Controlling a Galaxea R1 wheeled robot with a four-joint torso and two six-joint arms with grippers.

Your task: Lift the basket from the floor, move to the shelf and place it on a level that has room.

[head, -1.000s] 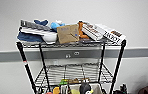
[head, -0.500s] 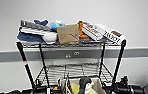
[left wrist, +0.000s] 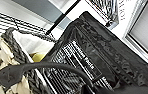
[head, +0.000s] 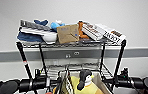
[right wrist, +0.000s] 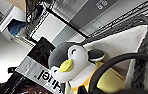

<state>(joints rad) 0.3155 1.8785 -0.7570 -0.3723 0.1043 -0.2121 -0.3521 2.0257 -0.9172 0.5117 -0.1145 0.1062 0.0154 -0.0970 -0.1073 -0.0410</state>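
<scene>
Both arms reach in from the two sides at the foot of the head view, the left arm (head: 27, 85) and the right arm (head: 132, 82), dark and jointed, level with the basket (head: 100, 83) between them. Both grippers are nearly closed, each holding a handle of the basket.

One basket is visible, beige and woven with a pale cloth lining, raised in front of the shelf (head: 71, 45), its rim at about the height of the second wire tier (head: 75, 67). Inside it sits one plush penguin (head: 84, 78), dark-headed with a white face and yellow beak, on a yellow body. Beside the penguin stands one dark, flat packet with printed lettering (head: 65, 83).

The right wrist view shows the same penguin (right wrist: 70, 62) close up, leaning against the lined basket wall (right wrist: 120, 47), with one curved dark handle (right wrist: 110, 67) crossing in front. The left wrist view shows the woven basket side (left wrist: 0, 67), another curved dark handle (left wrist: 40, 68) and the dark packet (left wrist: 95, 55).

Four black posts carry the rack. Its top tier is crowded: blue cloth (head: 27, 37), one brown cardboard box (head: 68, 33), and white printed boxes (head: 110, 33) leaning at the right end. A white wall (head: 90, 12) with a grey band stands behind
</scene>
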